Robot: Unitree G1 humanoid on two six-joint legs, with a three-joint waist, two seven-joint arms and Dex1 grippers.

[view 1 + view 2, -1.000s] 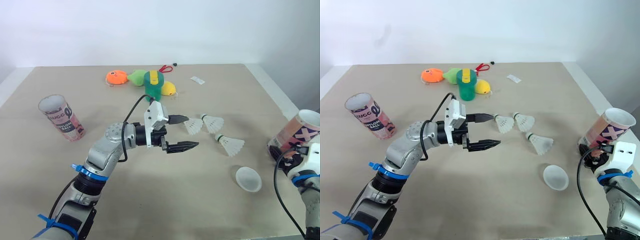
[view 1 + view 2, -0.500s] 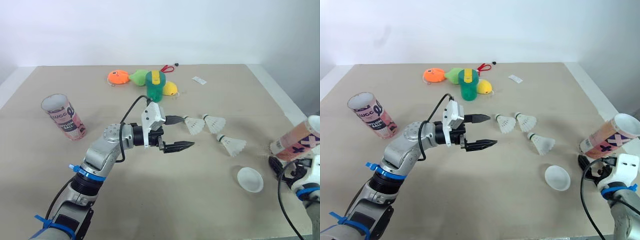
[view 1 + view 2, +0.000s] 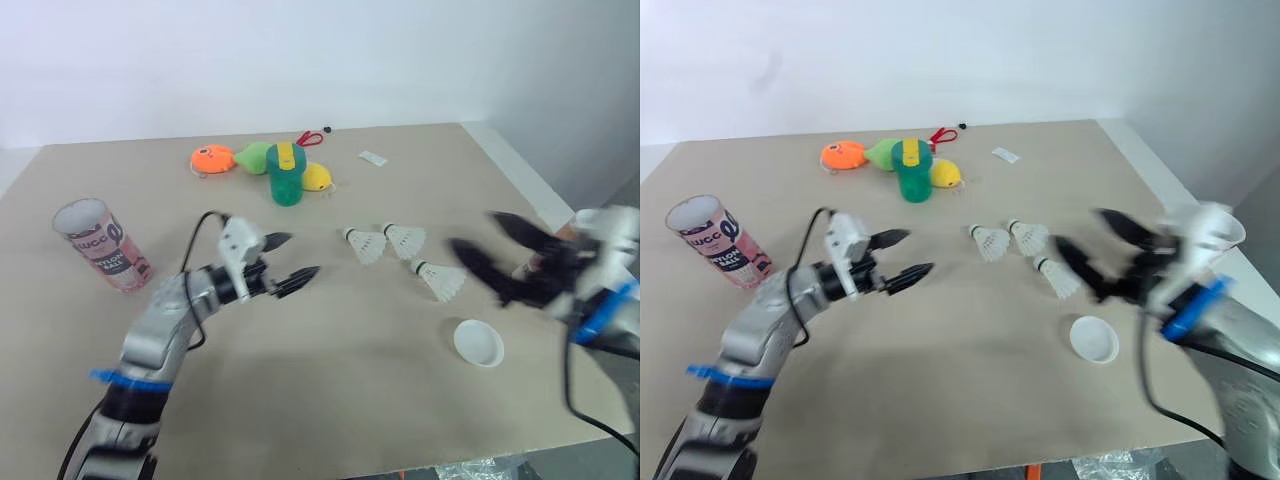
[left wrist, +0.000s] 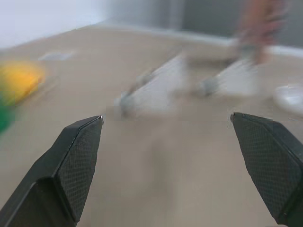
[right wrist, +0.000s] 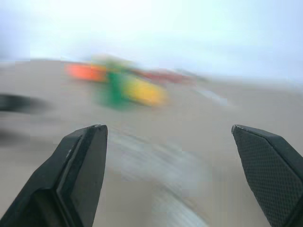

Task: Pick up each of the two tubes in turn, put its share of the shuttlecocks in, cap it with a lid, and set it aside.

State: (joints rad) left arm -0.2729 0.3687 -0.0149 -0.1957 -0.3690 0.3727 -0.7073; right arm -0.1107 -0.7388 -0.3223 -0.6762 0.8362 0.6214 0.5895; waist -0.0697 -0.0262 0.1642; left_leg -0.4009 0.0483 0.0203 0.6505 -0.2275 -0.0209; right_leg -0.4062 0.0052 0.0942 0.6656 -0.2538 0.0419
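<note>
I see left gripper (image 3: 300, 255) spread, empty | right gripper (image 3: 471, 229) spread; head view: tube (image 3: 92, 243) | left wrist: shuttlecocks (image 4: 151, 92) ahead

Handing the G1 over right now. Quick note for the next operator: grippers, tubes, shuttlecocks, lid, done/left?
Left gripper: open, empty, to the left of the shuttlecocks.
Right gripper: open, empty, on their right side.
One tube stands uncapped at the table's left. A pinkish blur past the shuttlecocks is likely the other tube.
Three shuttlecocks lie loose mid-table, with one lid on the table nearer the robot.
Done: right-hand tube filled, capped and set aside.
Left: fill, cap and set aside the left-hand tube.
</note>
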